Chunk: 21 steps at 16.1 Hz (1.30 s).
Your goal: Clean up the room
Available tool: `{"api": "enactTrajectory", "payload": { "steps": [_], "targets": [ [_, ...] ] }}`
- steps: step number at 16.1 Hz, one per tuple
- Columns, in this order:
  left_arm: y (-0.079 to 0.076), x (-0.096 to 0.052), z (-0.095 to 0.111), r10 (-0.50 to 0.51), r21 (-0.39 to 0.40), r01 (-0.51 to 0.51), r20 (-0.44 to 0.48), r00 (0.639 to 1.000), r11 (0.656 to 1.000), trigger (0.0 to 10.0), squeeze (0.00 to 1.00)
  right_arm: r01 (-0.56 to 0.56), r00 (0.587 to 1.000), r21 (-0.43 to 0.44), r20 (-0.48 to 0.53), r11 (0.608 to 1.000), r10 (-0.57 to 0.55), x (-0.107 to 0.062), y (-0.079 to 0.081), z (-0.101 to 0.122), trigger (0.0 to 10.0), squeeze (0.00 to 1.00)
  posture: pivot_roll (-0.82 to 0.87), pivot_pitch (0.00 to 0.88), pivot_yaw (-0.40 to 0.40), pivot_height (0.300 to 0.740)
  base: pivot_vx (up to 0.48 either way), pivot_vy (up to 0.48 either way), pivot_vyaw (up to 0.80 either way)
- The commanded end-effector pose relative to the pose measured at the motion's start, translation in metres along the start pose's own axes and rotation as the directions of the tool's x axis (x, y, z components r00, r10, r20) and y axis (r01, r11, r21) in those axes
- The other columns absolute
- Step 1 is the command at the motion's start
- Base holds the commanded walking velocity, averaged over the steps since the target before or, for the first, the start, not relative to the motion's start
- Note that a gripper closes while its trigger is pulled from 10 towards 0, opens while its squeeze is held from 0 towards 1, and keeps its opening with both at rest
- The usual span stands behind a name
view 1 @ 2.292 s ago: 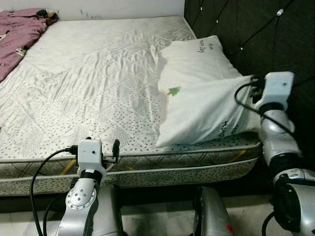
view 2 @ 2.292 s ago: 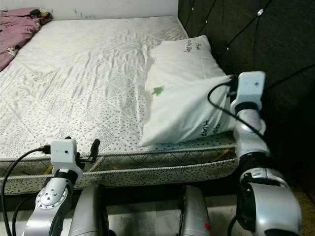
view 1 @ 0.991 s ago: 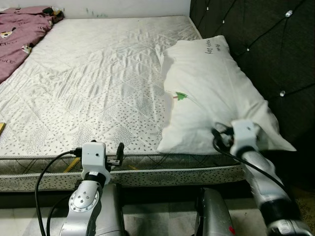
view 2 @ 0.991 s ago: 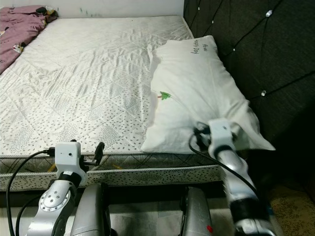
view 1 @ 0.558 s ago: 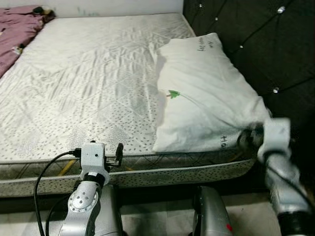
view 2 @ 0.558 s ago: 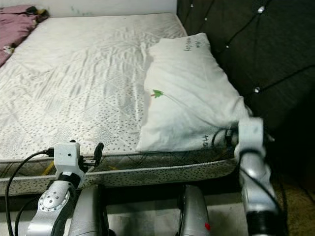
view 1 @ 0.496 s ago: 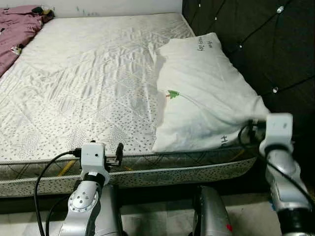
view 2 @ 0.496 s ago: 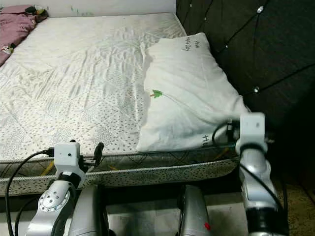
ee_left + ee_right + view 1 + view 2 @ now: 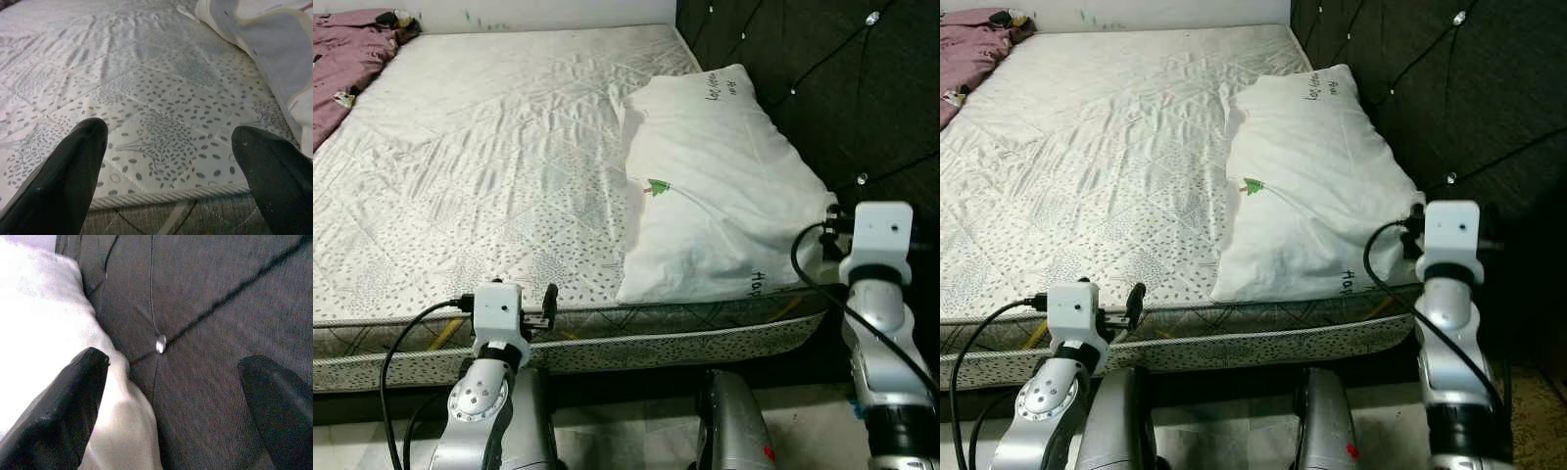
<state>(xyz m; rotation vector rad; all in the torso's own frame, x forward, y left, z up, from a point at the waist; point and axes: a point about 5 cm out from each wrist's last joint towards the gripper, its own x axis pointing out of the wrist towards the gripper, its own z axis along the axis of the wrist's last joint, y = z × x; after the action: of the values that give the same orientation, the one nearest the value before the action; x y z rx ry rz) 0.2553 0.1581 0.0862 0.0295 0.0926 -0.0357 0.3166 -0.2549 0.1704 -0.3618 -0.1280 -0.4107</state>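
A white pillow (image 9: 715, 186) with a small green mark lies flat on the bed's right side, along the dark headboard (image 9: 803, 69). My right gripper (image 9: 173, 362) is open at the pillow's near right corner. One finger (image 9: 73, 401) rests against the pillow (image 9: 44, 333) and the other finger (image 9: 279, 406) is over the headboard fabric, with nothing between them. My left gripper (image 9: 168, 132) is open and empty, hovering at the front edge of the mattress (image 9: 161, 98), left of the pillow.
A purple blanket (image 9: 352, 49) is bunched at the bed's far left corner. The patterned mattress (image 9: 489, 166) is bare between it and the pillow. The tufted headboard (image 9: 220, 308) stands close on the right. My legs (image 9: 734, 431) are against the bed's front.
The pillow's near corner was drawn up towards the right gripper and the pillow was tilted. It now lies flat, and the gripper is open beside the corner. The left arm has stayed put.
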Motion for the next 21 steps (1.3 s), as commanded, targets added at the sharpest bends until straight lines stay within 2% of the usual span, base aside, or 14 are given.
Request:
{"api": "enactTrajectory", "payload": {
  "steps": [1, 3, 4, 5, 6, 7, 9, 10, 13, 15, 17, 21],
  "targets": [
    [0.005, 0.003, 0.002, 0.017, 0.012, -0.017, 0.007, 1.0, 1.0, 10.0, 0.0, -0.007, 0.999, 0.048, 0.05, 0.999, 0.005, 0.004, 0.003, 0.014, 10.0, 1.0, 0.04, 0.043, 0.01, 0.512, 0.0, 0.0, 0.0],
    [0.005, 0.01, 0.011, 0.033, 0.006, -0.034, 0.053, 0.998, 0.999, 10.0, 0.0, -0.121, 0.989, 0.076, 0.096, 0.99, 0.113, -0.001, 0.029, 0.022, 10.0, 1.0, 0.04, 0.02, 0.011, 0.512, 0.0, 0.0, 0.0],
    [0.006, 0.012, 0.016, 0.044, -0.002, -0.044, 0.078, 0.996, 0.999, 10.0, 0.0, -0.162, 0.984, 0.117, 0.096, 0.98, 0.151, -0.006, 0.039, 0.022, 10.0, 0.99, 0.04, 0.02, 0.011, 0.512, 0.0, 0.0, 0.0],
    [0.008, 0.015, 0.022, 0.062, -0.003, -0.062, 0.111, 0.992, 0.998, 10.0, 0.0, -0.205, 0.978, 0.163, 0.072, 0.965, 0.196, -0.012, 0.054, 0.018, 10.0, 0.34, 0.04, 0.0, 0.011, 0.512, 0.0, 0.0, 0.0],
    [0.009, 0.019, 0.025, 0.074, -0.01, -0.073, 0.129, 0.989, 0.997, 10.0, 0.0, -0.235, 0.972, 0.205, 0.066, 0.95, 0.226, -0.015, 0.063, 0.017, 10.0, 0.31, 0.04, 0.0, 0.011, 0.512, 0.0, 0.0, 0.0],
    [0.012, 0.023, 0.03, 0.089, -0.008, -0.089, 0.152, 0.984, 0.996, 10.0, 0.0, -0.308, 0.951, 0.257, 0.084, 0.916, 0.296, -0.02, 0.079, 0.019, 10.0, 0.0, 0.04, 0.0, 0.011, 0.512, 0.0, 0.0, 0.0],
    [0.012, 0.027, 0.038, 0.092, -0.007, -0.092, 0.201, 0.975, 0.996, 10.0, 0.0, -0.396, 0.917, 0.331, 0.107, 0.856, 0.383, -0.029, 0.096, 0.019, 10.0, 0.0, 0.03, 0.0, 0.008, 0.512, 0.0, 0.0, 0.0],
    [0.012, 0.029, 0.04, 0.097, -0.005, -0.098, 0.211, 0.973, 0.995, 10.0, 0.0, -0.42, 0.906, 0.33, 0.1, 0.845, 0.411, -0.03, 0.1, 0.016, 10.0, 0.0, 0.03, 0.0, 0.004, 0.512, 0.0, 0.0, 0.0],
    [0.013, 0.031, 0.041, 0.111, -0.007, -0.112, 0.237, 0.965, 0.994, 10.0, 0.0, -0.434, 0.897, 0.307, 0.056, 0.847, 0.439, -0.035, 0.102, -0.002, 10.0, 0.0, 0.03, 0.0, -0.009, 0.512, 0.0, 0.0, 0.0],
    [0.012, 0.031, 0.04, 0.12, -0.012, -0.121, 0.242, 0.963, 0.993, 10.0, 0.0, -0.441, 0.893, 0.313, 0.063, 0.841, 0.445, -0.035, 0.1, -0.004, 10.0, 0.0, 0.03, 0.0, -0.017, 0.512, 0.0, 0.0, 0.0],
    [0.011, 0.032, 0.04, 0.129, -0.02, -0.128, 0.244, 0.961, 0.992, 10.0, 0.0, -0.44, 0.895, 0.34, 0.096, 0.831, 0.435, -0.031, 0.101, 0.002, 10.0, 0.0, 0.02, 0.0, -0.013, 0.512, 0.0, 0.0, 0.0],
    [0.018, 0.036, 0.044, 0.144, -0.016, -0.145, 0.25, 0.958, 0.989, 10.0, 0.0, -0.482, 0.876, 0.373, 0.175, 0.793, 0.45, -0.033, 0.116, 0.022, 10.0, 0.0, 0.01, 0.0, 0.005, 0.552, 0.0, 0.0, 0.0]
  ]
}}
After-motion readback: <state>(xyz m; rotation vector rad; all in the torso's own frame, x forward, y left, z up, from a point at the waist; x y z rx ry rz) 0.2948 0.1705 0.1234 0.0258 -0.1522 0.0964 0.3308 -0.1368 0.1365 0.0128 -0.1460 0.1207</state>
